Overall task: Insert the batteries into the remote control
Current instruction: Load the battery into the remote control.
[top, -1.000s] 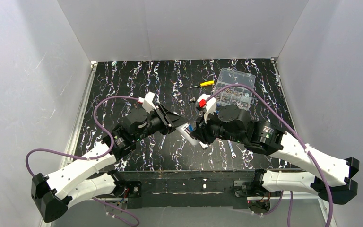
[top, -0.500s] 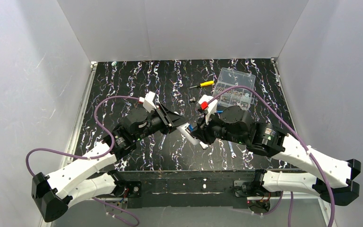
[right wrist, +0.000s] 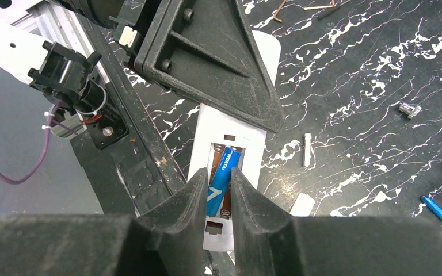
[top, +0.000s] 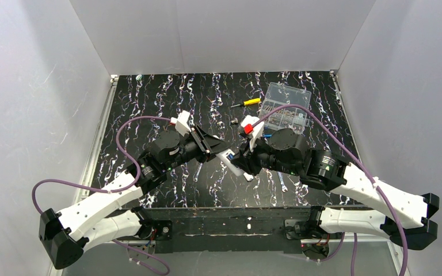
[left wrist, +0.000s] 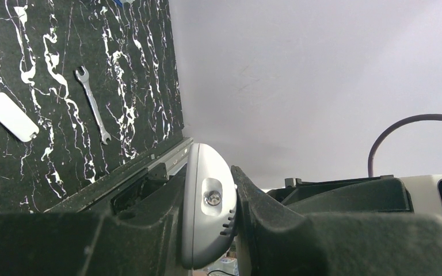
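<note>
Silver wrench (left wrist: 92, 103) beyond remote control (left wrist: 204, 213)

The table (top: 149, 98) was a black slab veined with white, marble-like, with a metal rail (top: 99, 135) along its left edge. Plain pale grey walls (top: 218, 34) closed it in on three sides (back, left, right). The light was soft and even across them.

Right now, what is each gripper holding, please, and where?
Left gripper: the remote control, by its end opposite the battery. Right gripper: the battery, by its sides.
</note>
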Tool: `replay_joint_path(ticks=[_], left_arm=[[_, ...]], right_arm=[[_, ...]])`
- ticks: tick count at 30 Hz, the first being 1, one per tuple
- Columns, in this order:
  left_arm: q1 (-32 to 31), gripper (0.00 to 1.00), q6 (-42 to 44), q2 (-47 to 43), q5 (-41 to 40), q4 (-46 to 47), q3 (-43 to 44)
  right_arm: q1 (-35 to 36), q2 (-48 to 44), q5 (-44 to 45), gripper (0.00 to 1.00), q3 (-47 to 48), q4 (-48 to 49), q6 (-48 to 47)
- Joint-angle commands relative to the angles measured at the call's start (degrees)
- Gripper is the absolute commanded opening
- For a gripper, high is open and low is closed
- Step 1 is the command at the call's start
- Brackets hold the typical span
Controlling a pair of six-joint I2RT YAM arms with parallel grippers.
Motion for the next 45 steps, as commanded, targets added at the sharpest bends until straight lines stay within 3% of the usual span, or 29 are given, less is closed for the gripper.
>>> replay_joint_path(ticks=[1, 23, 45], left_arm=[[0.11, 0.0, -0.32, -0.65, 1.08, 4.25, 1.04], [0.11, 0.0, 1.43, -1.25, 1.35, 3.61, 0.98], [0.11, 0.0, 1.12, -0.39, 2.64, 3.01, -0.12]], right_arm=[[0.38, -0.41, 0.89, 0.28, -0.54, 2.31, -0.59], [0.37, 1.81, 3.49, 0.18, 0.48, -2.07, 5.14], [0.38, -4.24, 5.4, 0.13, -1.16, 2.93, 4.09]])
